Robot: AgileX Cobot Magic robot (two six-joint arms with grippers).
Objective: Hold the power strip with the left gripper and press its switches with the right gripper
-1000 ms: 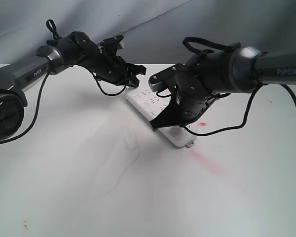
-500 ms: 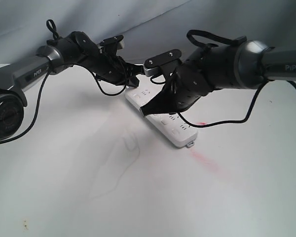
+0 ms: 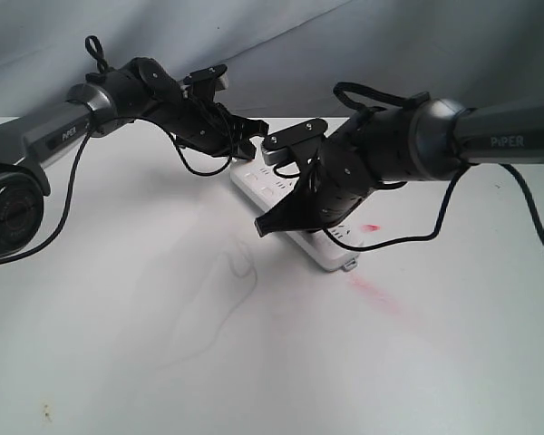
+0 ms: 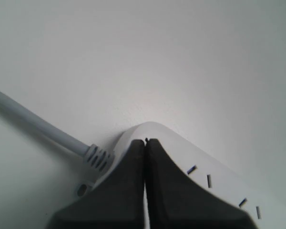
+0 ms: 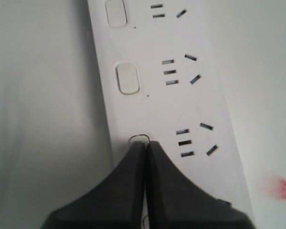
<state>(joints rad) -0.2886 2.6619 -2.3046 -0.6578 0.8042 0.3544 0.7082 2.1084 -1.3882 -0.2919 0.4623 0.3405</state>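
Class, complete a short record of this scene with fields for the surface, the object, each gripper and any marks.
Surface: plain white table
Object: long flat white plastic power strip, pale grey cord at one end
Left gripper: black claw, shut, tips over the strip's cord end
Right gripper: black claw, shut, tips on a white rounded-square switch
Marks: red smears beside the strip

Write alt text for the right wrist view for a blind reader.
The right gripper, black jaws shut together, points its tip onto a switch of the white power strip, covering most of it. Two more switches sit further along the strip, each beside dark socket slots. A red smear marks the white table beside the strip.
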